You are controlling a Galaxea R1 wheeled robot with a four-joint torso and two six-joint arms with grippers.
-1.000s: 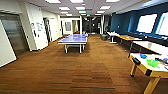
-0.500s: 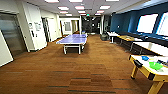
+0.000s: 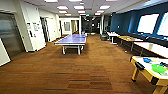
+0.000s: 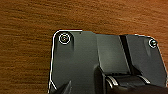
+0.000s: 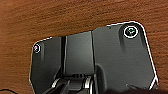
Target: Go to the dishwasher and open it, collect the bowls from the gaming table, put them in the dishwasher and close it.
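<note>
The gaming table [image 3: 143, 63], white-topped with a yellow and black edge, stands at the right of the head view, close by. On it lie a blue bowl [image 3: 147, 60] and, nearer to me, a green bowl [image 3: 158, 68]. The dishwasher is out of view. Both wrist views look down past the arms' dark plates onto brown wooden floor [image 4: 25, 50] [image 5: 50, 17], with nothing held in sight.
A blue ping-pong table [image 3: 72, 40] stands mid-room ahead. Steel lift doors [image 3: 10, 35] and a white wall line the left. Long tables [image 3: 152, 47] run along the dark blue right wall under the windows. Wide wooden floor [image 3: 82, 70] lies between.
The whole head view has shifted only very slightly. Nothing in the room has moved.
</note>
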